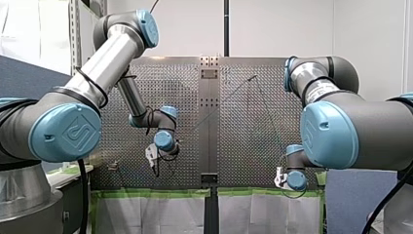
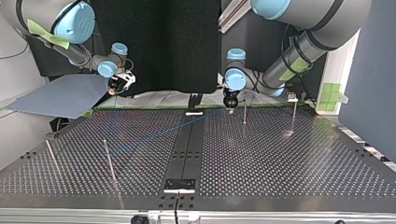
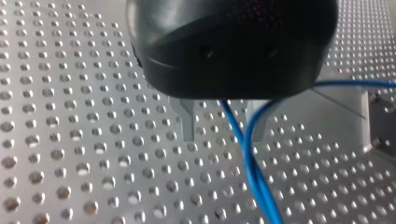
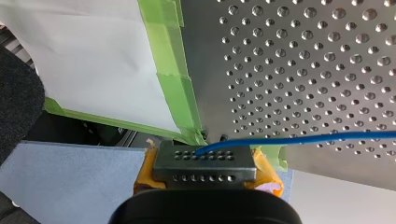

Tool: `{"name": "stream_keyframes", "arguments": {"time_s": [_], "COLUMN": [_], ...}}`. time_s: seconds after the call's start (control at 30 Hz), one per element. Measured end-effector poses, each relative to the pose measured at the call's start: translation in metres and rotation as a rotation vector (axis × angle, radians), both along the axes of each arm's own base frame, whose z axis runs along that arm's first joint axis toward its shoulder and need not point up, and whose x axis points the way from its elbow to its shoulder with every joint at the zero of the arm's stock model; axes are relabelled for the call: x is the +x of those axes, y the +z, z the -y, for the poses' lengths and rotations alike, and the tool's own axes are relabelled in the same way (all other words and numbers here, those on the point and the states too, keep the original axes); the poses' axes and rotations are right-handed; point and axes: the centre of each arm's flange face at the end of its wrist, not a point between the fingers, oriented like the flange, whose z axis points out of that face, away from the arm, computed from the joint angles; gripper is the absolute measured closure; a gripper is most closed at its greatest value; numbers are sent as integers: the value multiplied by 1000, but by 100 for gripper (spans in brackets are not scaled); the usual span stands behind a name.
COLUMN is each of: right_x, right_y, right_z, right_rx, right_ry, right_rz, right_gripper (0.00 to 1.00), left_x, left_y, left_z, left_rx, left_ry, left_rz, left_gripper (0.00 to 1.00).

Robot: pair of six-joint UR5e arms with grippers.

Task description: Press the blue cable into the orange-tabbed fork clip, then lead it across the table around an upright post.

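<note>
Perforated metal table [image 2: 280, 154], round holes in even rows. Blue joint cap [image 1: 65, 131]: embossed emblem, no legible letters. My left gripper [image 3: 222, 138]: bare metal fingers [image 3: 187, 121] apart, glossy blue cable [image 3: 252, 163] looped between. My right gripper [image 4: 205, 161], yellow-padded, pinches the cable's end beside green tape [image 4: 175, 93].

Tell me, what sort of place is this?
Probably a robotics lab or test cell: my left arm and my right arm reach over a perforated metal table with thin upright posts, and a blue cable is strung across it.
</note>
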Motion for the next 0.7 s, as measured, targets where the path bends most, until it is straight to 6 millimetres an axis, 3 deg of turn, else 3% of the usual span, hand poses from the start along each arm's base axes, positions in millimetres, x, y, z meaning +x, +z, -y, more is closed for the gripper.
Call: {"name": "stream_keyframes", "arguments": {"time_s": [0.37, 0.7], "right_x": [0, 1], "right_y": [0, 2], "right_z": [1, 4], "right_rx": [0, -5], "right_ry": [1, 0], "right_rz": [0, 1], "right_gripper": [100, 100], "left_x": [0, -12], "left_y": [44, 53], "left_z": [15, 37], "left_rx": [-44, -38], "left_ry": [-79, -156], "left_rz": [52, 53], "left_gripper": [44, 44]}}
